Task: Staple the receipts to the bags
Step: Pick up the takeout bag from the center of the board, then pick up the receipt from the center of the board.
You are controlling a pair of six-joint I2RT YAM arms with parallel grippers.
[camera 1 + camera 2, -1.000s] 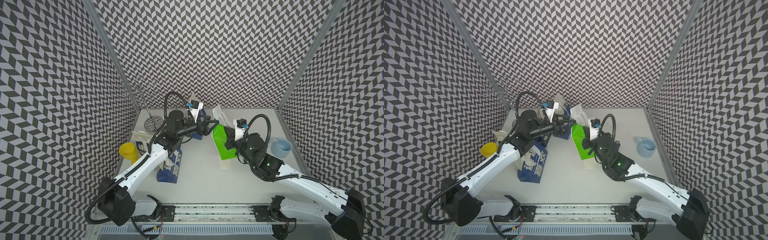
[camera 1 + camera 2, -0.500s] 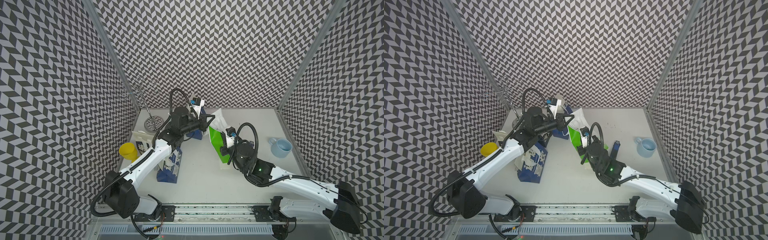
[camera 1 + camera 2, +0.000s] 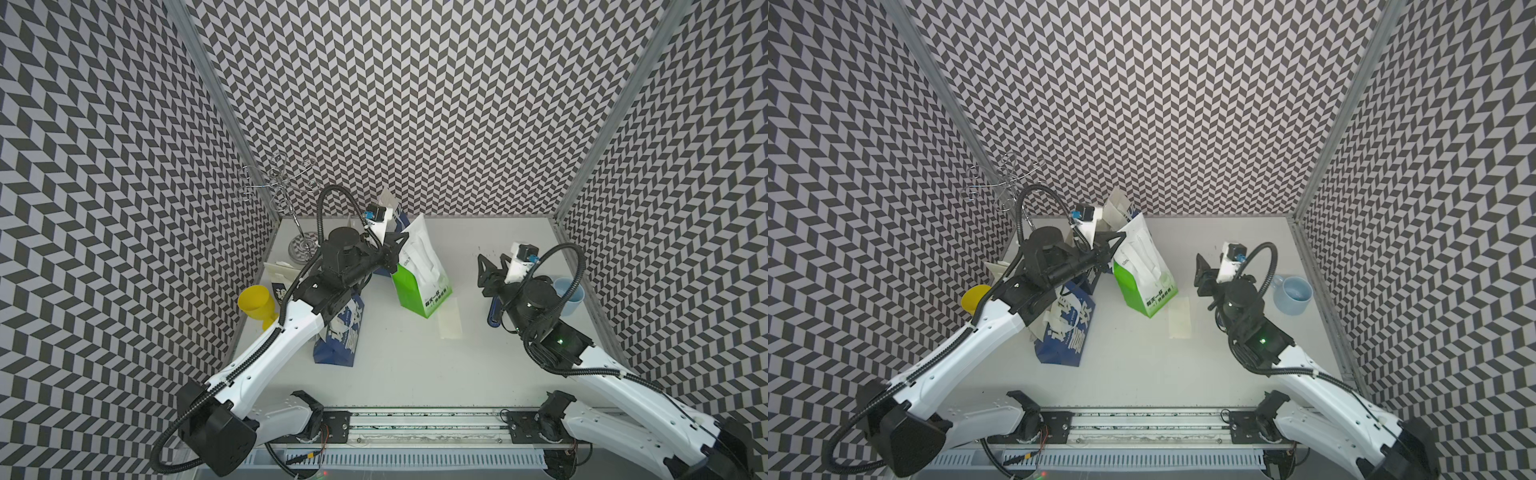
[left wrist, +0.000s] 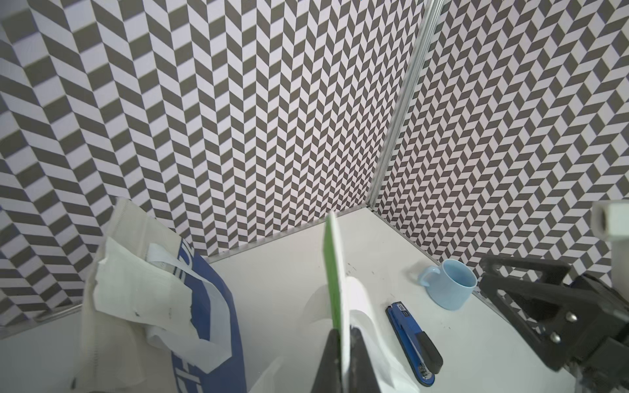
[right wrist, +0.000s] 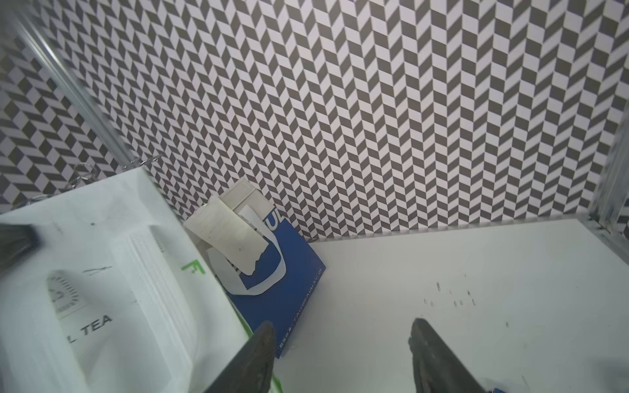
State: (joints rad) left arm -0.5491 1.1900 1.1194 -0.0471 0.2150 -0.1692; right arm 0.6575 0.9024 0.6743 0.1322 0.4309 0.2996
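The left hand (image 3: 401, 242) is clenched on the top edge of the green bag (image 3: 406, 286), which hangs tilted above the surface (image 3: 415, 374). The right hand (image 5: 342, 343) is released, grasping nothing, near the stapler (image 4: 412, 342). One receipt (image 3: 449, 322) lies flat just beside the green bag.

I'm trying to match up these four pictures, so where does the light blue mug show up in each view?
In both top views: the light blue mug stands at the table's right edge, beside the right arm.
Left wrist: just beyond the stapler, near the wall.
Right wrist: not in it.
Shared landmark: the green bag, seen in all four.
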